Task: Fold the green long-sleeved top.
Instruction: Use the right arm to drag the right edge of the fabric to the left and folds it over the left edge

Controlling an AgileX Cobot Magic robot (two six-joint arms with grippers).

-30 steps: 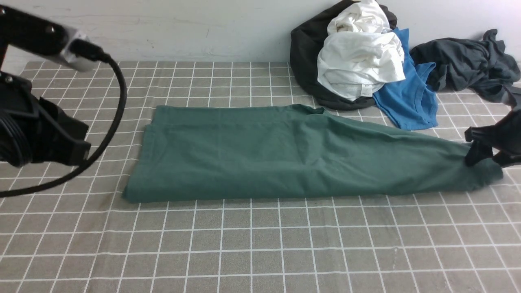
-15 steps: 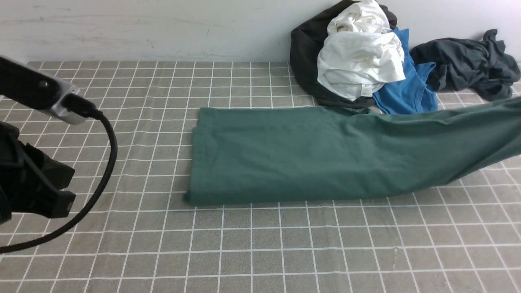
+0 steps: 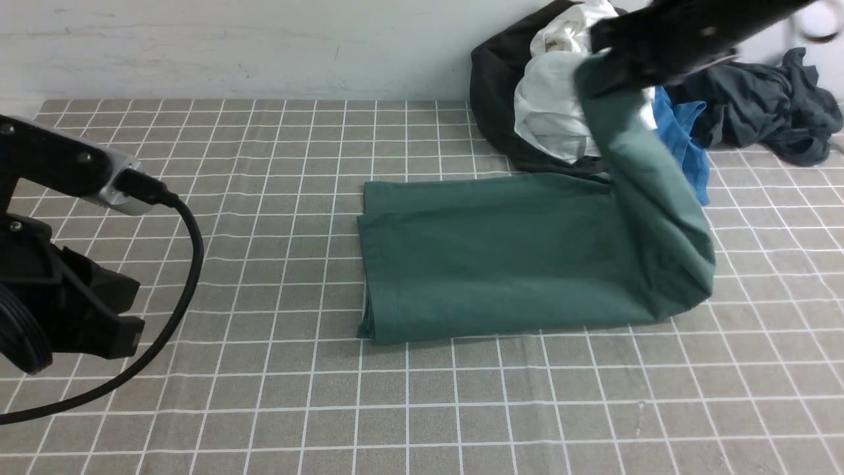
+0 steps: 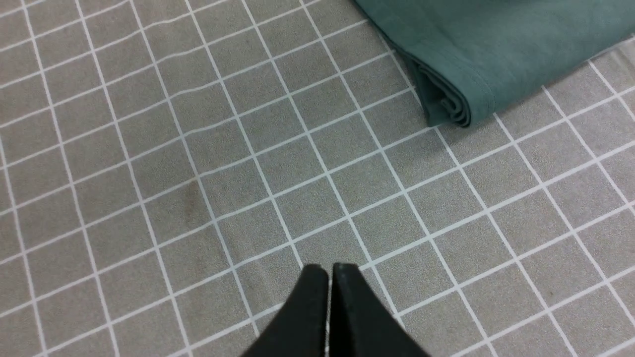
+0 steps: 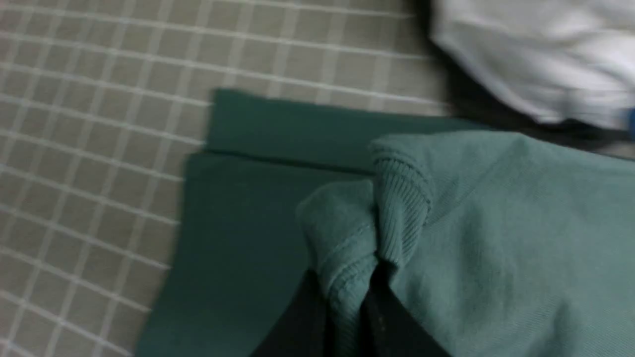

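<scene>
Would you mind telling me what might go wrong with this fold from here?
The right gripper pinches only a small bunch of the top, so it may slip out. The left gripper is shut, off the cloth, so nothing pins the top and it could drag. The lifted end hangs by the white garment and might snag it.

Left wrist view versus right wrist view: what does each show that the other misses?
Left wrist only: the left fingers, shut over the grey checked tablecloth, and the stacked layers at the folded end of the dark green cotton long-sleeved top. Right wrist only: the right fingers pinching its ribbed edge, and a white garment. Both: top and tablecloth.
</scene>
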